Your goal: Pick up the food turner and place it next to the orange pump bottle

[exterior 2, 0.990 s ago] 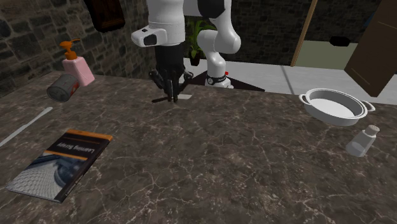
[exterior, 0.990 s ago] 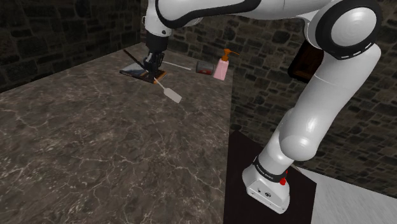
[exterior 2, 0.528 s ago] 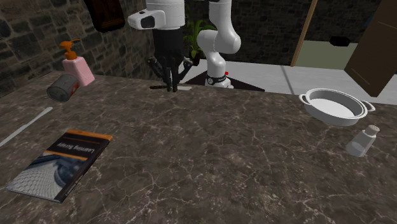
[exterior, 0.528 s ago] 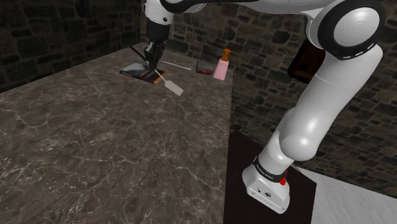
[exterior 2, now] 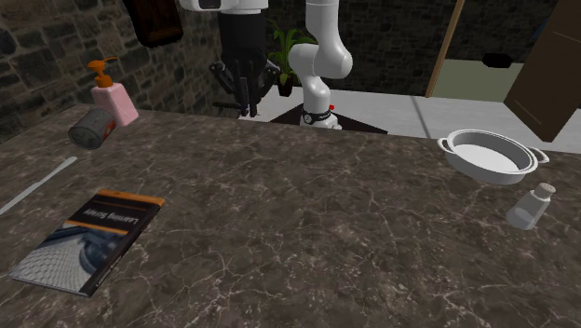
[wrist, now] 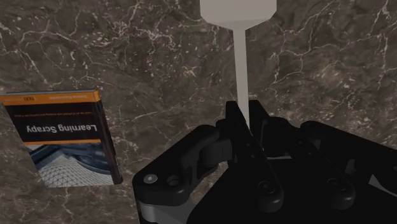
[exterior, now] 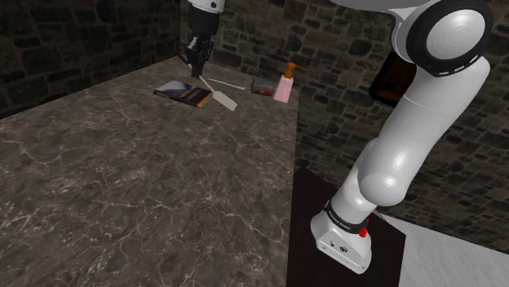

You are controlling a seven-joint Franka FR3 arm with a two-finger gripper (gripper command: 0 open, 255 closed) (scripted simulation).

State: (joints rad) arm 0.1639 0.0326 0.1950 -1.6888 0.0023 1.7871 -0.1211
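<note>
A: Entry one: what are the fingers (wrist: 230, 116) doing?

B: They are clenching the food turner (wrist: 240, 60) by its thin pale handle. In the wrist view the gripper (wrist: 243, 113) is pinching the handle from both sides. The flat blade is pointing away from the hand, over the dark marbled desk (wrist: 159, 51).

A: Where is the turner sitting in the shoulder view?

B: It is hanging from the hand and slanting down toward that view's right. Its blade is showing just beside the book (exterior: 181, 91), which is lying flat with an orange band along one edge of its cover.

A: And the pump bottle (exterior: 283, 88)?

B: It is standing upright near the desk's far edge, with a pink body and an orange pump. It is well apart from the turner, toward the shoulder view's right of the blade. A red and grey can (exterior: 263, 86) is lying on its side just beside the bottle. A thin white rod (exterior: 227, 84) is lying flat between the book and the can.

A: Anything else being logged?

B: In the second exterior view a white two-handled bowl (exterior 2: 489, 154) and a small pale shaker (exterior 2: 531, 207) are standing toward that view's right, well apart from the hand.
</note>
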